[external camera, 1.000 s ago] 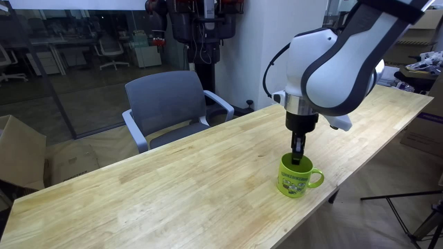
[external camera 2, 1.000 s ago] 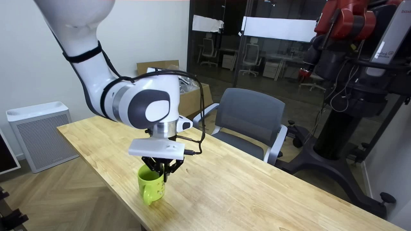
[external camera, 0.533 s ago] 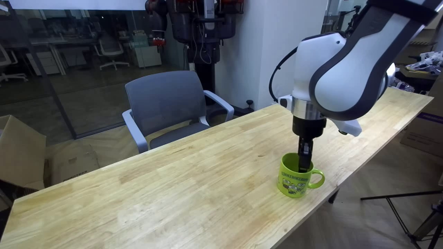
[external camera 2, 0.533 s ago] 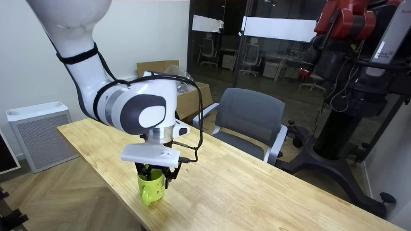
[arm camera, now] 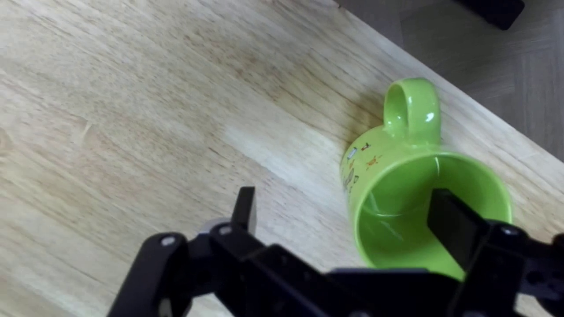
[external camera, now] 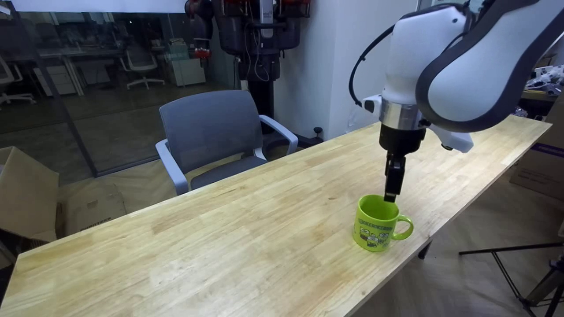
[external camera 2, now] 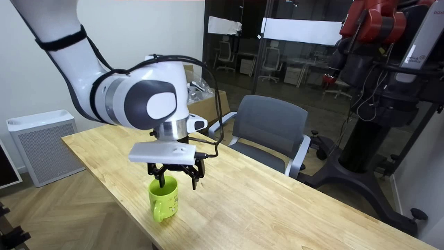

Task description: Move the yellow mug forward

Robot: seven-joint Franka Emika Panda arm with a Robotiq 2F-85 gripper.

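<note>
Yellow mug [external camera: 373, 231] stood upright on the table [external camera: 229, 237], with its handle [arm camera: 421, 112] directed at the long table edge near the mug. The chair [external camera: 213, 132] was located across the table from the mug, on the side away from the handle.

Condition of the gripper [external camera 2: 178, 185]: jaws were spread wide, and no object was retained. The unit was positioned over the mug, one finger [arm camera: 456, 224] in line with the mug's mouth and the opposing finger [arm camera: 244, 209] outside the mug, above the table. A section of mug wall thus lay between the two, a straddle judged suitable for pinching it. The handle stood off the closing line, which should have kept it from fouling the fingers. The posture followed a release; whether the forward move was complete could not be determined.

Visibility limits: in an exterior view the fingers lined up above the mug, so only one fingertip [external camera: 390, 196] could be made out. It could not be confirmed whether the inside fingertip sat below the mug's rim or touched the inner wall. In the wrist view, the gripper linkage covered part of the rim. Above the mug, the arm [external camera 2: 156, 104] ran out of frame in both exterior views.
</note>
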